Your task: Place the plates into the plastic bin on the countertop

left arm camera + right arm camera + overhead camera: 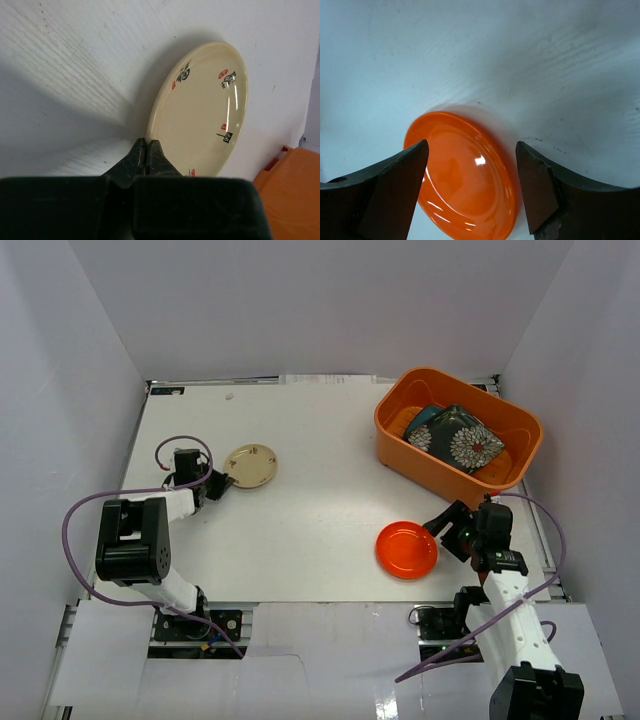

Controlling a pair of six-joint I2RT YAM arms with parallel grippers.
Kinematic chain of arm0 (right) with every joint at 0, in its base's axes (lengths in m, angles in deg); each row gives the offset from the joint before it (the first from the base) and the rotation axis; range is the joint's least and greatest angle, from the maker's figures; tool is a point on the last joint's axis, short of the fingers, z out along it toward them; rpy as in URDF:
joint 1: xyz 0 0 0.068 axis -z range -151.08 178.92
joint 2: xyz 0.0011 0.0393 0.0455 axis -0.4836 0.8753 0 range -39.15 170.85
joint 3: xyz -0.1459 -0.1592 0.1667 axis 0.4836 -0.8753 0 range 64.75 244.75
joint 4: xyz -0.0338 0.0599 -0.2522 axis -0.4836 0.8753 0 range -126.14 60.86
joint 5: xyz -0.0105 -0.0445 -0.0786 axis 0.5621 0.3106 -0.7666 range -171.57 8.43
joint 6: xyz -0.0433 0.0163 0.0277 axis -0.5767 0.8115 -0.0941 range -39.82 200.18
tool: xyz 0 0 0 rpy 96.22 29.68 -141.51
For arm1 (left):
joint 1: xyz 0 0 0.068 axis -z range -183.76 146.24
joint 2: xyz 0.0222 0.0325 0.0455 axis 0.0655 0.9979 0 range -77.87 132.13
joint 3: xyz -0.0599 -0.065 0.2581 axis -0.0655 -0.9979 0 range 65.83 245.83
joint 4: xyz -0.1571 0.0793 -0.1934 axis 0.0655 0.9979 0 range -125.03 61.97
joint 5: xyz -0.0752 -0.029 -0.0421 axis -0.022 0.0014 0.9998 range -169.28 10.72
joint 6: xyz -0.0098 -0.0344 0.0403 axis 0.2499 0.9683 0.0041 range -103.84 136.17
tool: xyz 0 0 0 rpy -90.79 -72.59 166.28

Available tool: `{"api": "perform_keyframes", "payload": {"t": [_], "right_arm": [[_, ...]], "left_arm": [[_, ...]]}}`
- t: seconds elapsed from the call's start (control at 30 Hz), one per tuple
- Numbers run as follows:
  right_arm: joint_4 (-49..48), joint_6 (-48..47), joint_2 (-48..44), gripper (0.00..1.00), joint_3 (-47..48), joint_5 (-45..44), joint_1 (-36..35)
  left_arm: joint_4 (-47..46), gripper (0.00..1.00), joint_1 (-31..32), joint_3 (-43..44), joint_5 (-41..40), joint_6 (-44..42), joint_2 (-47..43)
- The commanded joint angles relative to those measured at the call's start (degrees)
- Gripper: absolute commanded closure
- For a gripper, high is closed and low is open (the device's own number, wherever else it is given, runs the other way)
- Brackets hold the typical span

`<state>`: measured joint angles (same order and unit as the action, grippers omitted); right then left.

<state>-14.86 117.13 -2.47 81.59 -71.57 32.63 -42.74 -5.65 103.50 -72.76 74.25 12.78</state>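
Red plate [407, 550] just beside right claw [446, 529]

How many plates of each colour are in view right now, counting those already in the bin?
cream plate with dark and red markings: 1
red plate: 1
black flowered plate, in the bin: 1
dark teal plate, in the bin, mostly covered: 1
Total: 4 plates in view. Whether more lie underneath in the bin cannot be told.
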Motion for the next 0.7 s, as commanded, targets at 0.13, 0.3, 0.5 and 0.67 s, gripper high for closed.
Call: {"api": "perform_keyframes", "payload": {"t": [0.13,0.3,0.5,0.67], "right_arm": [[-2.0,-1.9,5.0,0.3,-6.5,5.2,-0.3],[-5.4,-1.4,5.4,0.69,-8.6,7.4,-1.3],[-8.4,2.9,5.9,0.92,-9.7,7.6,-10.2],[-13.4,7.3,6.1,0.92,-3.2,7.3,-16.6]], "left_arm": [[-4.2,1.0,-0.3,-1.3,4.2,1.0,-5.9],[-6.2,1.0,0.3,-3.0,7.4,0.9,-13.1],[-7.4,1.0,3.9,-3.4,11.6,0.1,-17.9],[-8.1,1.0,5.3,-3.0,13.9,-0.5,-22.6]]}}
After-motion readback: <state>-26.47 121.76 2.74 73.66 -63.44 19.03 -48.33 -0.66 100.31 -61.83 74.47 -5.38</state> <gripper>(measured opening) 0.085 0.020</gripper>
